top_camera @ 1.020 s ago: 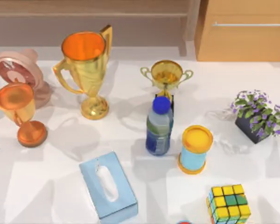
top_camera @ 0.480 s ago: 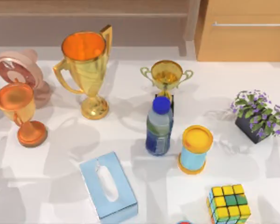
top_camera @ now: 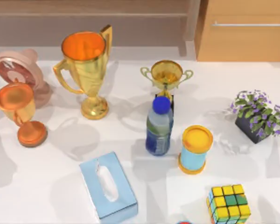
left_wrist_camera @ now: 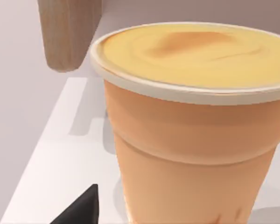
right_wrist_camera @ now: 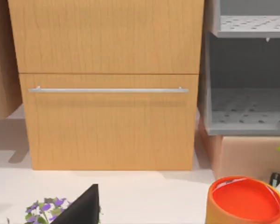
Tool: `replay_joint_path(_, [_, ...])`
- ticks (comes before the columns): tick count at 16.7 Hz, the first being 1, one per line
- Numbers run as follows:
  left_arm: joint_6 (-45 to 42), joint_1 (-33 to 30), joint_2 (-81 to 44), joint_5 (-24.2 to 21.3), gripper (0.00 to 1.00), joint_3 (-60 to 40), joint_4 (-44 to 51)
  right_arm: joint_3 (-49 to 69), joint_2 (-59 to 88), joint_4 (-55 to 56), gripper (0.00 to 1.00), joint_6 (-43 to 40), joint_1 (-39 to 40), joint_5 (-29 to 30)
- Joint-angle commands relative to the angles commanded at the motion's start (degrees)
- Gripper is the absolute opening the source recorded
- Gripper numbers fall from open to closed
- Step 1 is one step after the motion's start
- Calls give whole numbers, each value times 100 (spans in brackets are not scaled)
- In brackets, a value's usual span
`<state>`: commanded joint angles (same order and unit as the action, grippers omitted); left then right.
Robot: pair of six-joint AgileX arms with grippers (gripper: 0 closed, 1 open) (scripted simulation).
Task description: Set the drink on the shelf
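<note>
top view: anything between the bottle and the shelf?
Yes. In the top view the small gold trophy stands right behind the bottle, on the line to the shelf. Beyond the trophy, bare table.

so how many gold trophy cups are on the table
2. The tall trophy stands toward the table's left rear, right of the pink fan. The small two-handled trophy stands near the middle, just behind the water bottle. None seems hidden.

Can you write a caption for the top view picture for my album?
Water bottle stands mid-table among gold trophies, tissue box and puzzle cube.
</note>
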<state>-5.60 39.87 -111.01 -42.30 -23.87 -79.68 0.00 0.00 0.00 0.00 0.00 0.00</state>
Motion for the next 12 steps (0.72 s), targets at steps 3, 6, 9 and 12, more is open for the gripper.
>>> replay_joint_path(3, [-12,115,-319,-119,100,-28,-188,0,0,0,100,0,0,0])
replay_joint_path(6, [-12,115,-319,-119,100,-28,-188,0,0,0,100,0,0,0])
replay_joint_path(9, [0,41,-352,-54,100,-95,-151,0,0,0,100,0,0,0])
replay_joint_path(12, [53,-220,-600,210,100,-538,-8,0,0,0,100,0,0,0])
